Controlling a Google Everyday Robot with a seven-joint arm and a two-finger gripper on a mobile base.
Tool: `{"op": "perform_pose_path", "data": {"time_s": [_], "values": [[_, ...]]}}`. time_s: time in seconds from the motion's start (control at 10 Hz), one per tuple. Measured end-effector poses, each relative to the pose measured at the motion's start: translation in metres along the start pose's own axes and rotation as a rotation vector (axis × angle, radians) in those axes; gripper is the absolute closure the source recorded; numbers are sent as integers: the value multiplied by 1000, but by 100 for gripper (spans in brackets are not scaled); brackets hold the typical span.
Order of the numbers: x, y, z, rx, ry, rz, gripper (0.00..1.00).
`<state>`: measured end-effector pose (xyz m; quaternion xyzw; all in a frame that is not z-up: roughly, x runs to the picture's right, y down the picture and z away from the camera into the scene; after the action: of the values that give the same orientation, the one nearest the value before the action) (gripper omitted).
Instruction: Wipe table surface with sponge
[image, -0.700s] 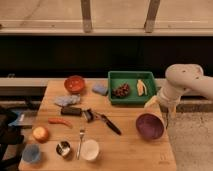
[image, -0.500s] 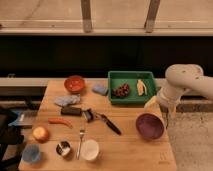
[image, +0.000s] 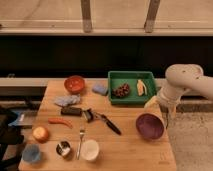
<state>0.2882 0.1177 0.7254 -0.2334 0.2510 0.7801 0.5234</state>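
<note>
The bench (image: 125, 147), pale grained wood, fills my view beneath a dark wall. My claw (image: 165, 114) hangs spread wide at its right edge. The sponge (image: 100, 89) lies well to the claw's left, near the far edge, just beside the green tray (image: 131, 99).
</note>
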Motion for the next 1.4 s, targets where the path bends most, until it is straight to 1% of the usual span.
{"op": "perform_pose_path", "data": {"time_s": [1.0, 1.2, 1.4], "values": [[2, -1, 0, 2, 1, 4, 20], [-1, 0, -3, 7, -13, 10, 20], [-7, 8, -6, 22, -29, -6, 20]]}}
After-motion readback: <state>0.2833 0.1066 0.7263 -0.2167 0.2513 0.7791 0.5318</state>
